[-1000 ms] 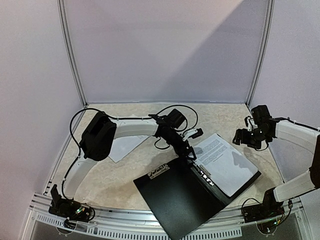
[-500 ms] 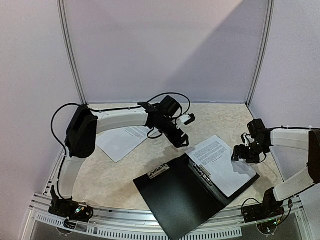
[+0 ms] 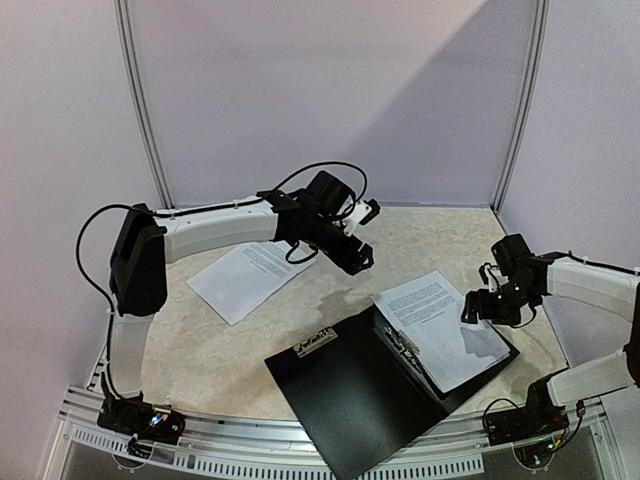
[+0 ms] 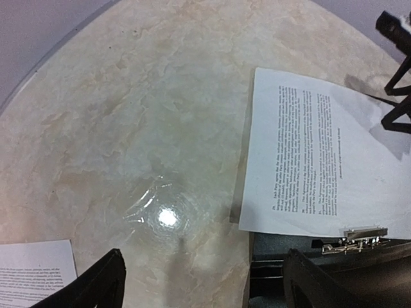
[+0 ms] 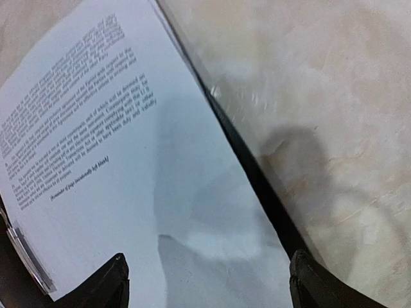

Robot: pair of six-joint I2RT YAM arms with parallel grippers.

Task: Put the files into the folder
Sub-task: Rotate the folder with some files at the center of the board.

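Note:
The black folder [image 3: 365,395] lies open near the front edge, with its metal clip [image 4: 359,236] along the spine. One batch of white printed files [image 3: 440,322] rests on its right half. A second batch of files [image 3: 243,278] lies on the table to the left. My left gripper [image 3: 364,236] hangs open above bare table, behind the folder's far corner, with nothing between its fingers [image 4: 96,285]. My right gripper [image 3: 486,302] hovers open, low over the right side of the files [image 5: 96,154] in the folder, near the folder's black edge [image 5: 257,183].
The marble-patterned table [image 3: 220,345] is closed in by pale walls and metal corner posts [image 3: 145,110]. The left arm's cable loops above its wrist [image 3: 320,170]. The folder's front corner overhangs the table's front rail [image 3: 240,440].
My left arm has drawn back and to the left, away from the folder's clip, uncovering the sheets on the left. My right gripper has come forward and down over the files in the folder.

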